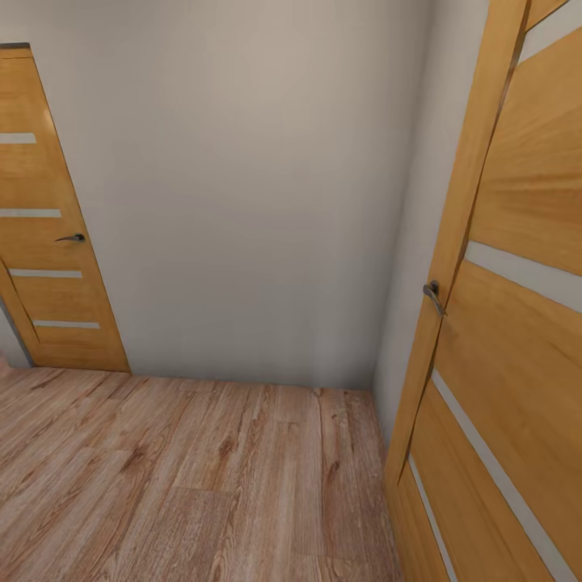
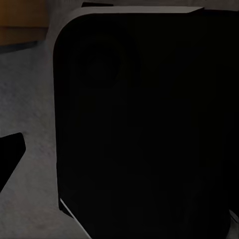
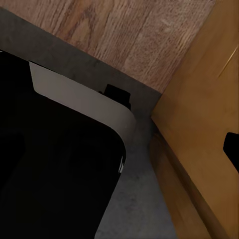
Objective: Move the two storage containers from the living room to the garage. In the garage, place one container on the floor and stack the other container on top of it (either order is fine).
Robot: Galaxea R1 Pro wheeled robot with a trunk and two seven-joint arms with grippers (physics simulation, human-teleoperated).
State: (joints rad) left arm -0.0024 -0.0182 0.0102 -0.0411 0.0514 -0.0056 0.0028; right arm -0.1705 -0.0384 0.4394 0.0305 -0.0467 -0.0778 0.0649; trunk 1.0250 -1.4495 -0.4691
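The head view looks down into a corner with a plain beige-grey wall [image 1: 242, 186] and a light wood plank floor [image 1: 186, 477]. Against that wall, at its left end, stands a closed orange-brown door [image 1: 48, 242] with pale horizontal strips and a dark lever handle [image 1: 73, 238]. At the wall's right end a second door [image 1: 501, 323] of the same make stands shut in the side wall, face toward the camera, its own metal handle [image 1: 433, 295] on the far edge. No container shows in any view, so where they are cannot be told.

In the left wrist view a big black rounded body [image 2: 144, 129], part of the robot, blocks most of the frame; beside it is a grey speckled surface [image 2: 30, 104] and a dark tip [image 2: 10, 154] at the frame's edge. Whether the left end effector is apart or together cannot be told.

The right wrist view shows a black rounded body with a pale rim [image 3: 79, 97], a dark grey strip of concrete [image 3: 139, 199] just beside it, wood planks [image 3: 124, 30] beyond, and the orange-brown door [image 3: 204, 114] touching the concrete. The right end effector's state cannot be told either.
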